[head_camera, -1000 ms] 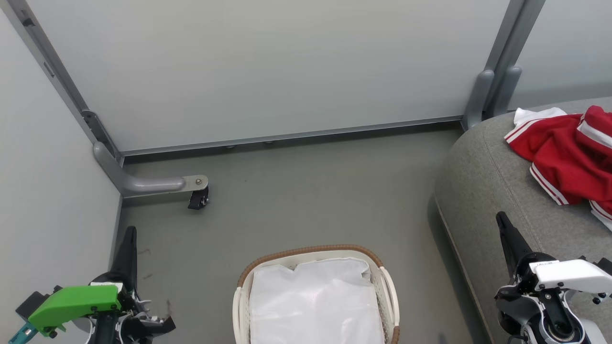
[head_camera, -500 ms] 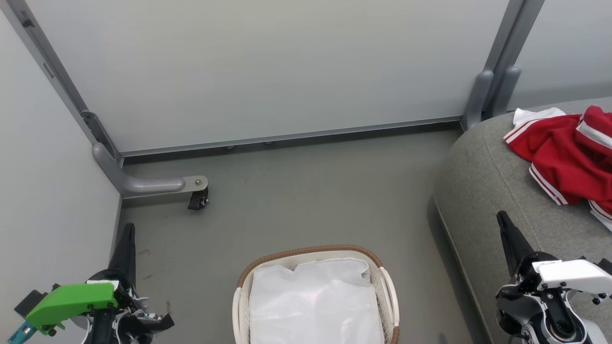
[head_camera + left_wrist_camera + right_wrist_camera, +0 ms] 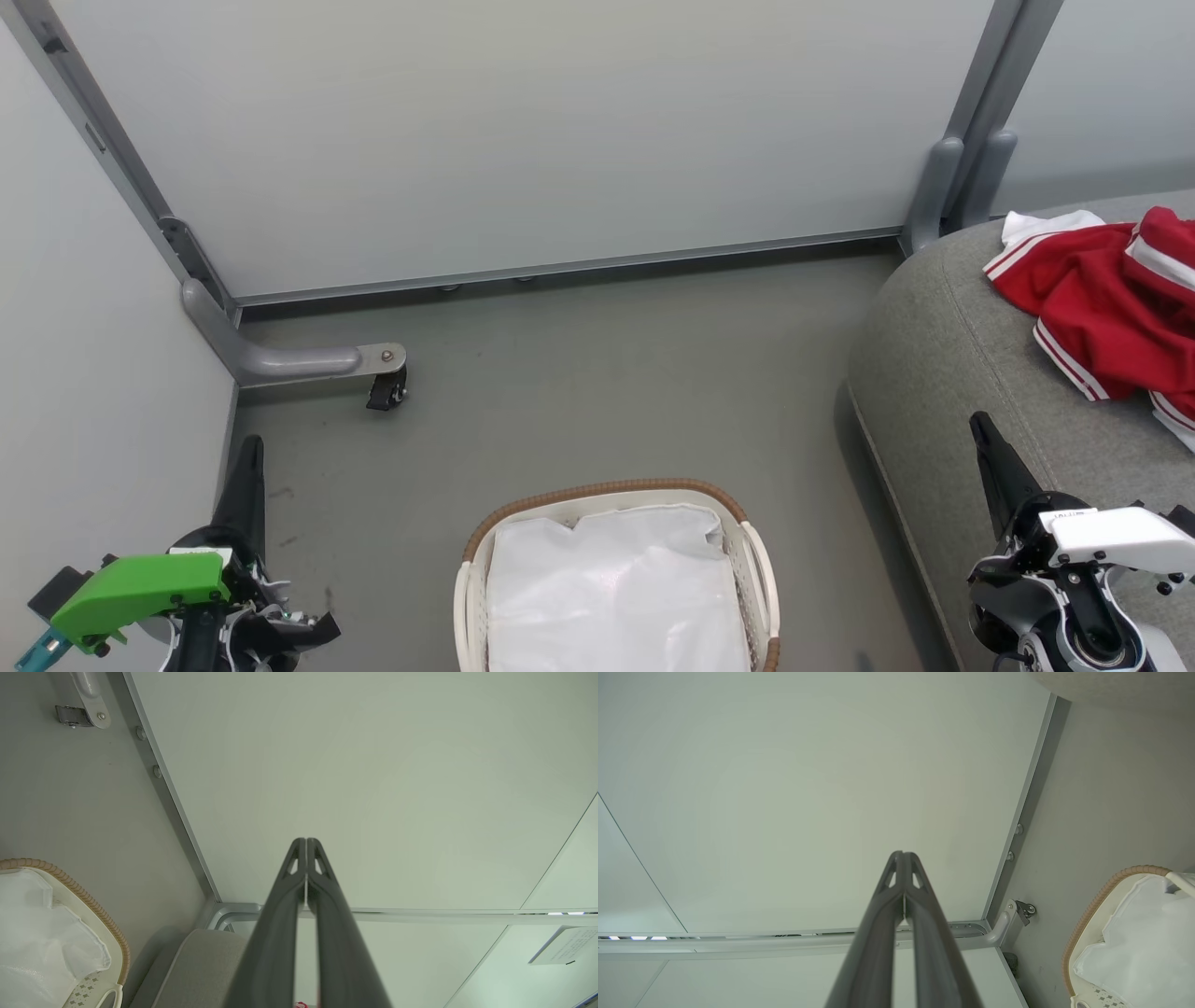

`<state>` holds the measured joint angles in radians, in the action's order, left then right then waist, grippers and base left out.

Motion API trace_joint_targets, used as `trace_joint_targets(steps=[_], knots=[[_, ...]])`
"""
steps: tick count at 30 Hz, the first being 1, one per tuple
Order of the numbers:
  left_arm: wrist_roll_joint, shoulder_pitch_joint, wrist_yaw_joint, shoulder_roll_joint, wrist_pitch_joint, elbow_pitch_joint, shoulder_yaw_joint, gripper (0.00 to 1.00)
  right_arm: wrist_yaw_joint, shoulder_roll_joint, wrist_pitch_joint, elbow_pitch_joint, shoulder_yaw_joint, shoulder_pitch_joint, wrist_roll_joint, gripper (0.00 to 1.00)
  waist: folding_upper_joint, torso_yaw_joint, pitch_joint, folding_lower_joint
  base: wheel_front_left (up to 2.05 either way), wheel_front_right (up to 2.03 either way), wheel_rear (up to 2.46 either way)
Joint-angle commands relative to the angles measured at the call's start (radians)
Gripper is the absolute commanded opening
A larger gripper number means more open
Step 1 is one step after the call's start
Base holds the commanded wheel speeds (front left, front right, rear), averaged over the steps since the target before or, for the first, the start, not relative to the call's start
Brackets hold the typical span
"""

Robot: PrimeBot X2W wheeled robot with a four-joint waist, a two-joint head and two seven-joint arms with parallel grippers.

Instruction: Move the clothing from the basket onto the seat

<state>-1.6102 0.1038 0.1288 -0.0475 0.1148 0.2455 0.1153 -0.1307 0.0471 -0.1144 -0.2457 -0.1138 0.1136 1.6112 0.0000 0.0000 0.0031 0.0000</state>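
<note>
1. Clothing (image 3: 1111, 299): the red heap lay on the seat (image 3: 943, 373), toward its far right end, well apart from the basket (image 3: 607, 488). Part of it ran off the head view's right edge.
2. The basket sat on the floor (image 3: 579, 373) near the seat's front edge, between our two arms. We saw only the white liner (image 3: 616, 597) in it, no red. The frame cut off its near end, so it was probably empty, but we can't be certain.
3. Left gripper (image 3: 250, 453): fingers pressed together with nothing between them. The left wrist view showed the tips meeting. It hung low by the left wall (image 3: 93, 373), clear of the basket.
4. Right gripper (image 3: 980, 431): likewise clenched on nothing. It showed against the seat's front edge, well short of the clothing.
5. Our read: both arms sat parked with fingers pointing ahead though the clothing was still left to pick. The task didn't look done.
</note>
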Motion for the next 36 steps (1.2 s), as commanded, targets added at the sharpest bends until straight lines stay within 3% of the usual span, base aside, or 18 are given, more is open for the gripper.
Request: trace_joint_targets(steps=[1, 36], knots=[[-0.004, 0.01, 0.004, -0.005, 0.003, -0.002, 0.002, 0.0, 0.0, 0.006, -0.003, 0.004, -0.002, -0.01, 0.003, 0.0, 0.0, 0.0, 0.0, 0.0, 0.0, 0.0, 0.0], [-0.005, 0.01, 0.004, -0.005, 0.003, -0.002, 0.001, 0.0, 0.0, 0.006, -0.003, 0.004, -0.002, -0.01, 0.003, 0.0, 0.0, 0.0, 0.0, 0.0, 0.0, 0.0, 0.0]])
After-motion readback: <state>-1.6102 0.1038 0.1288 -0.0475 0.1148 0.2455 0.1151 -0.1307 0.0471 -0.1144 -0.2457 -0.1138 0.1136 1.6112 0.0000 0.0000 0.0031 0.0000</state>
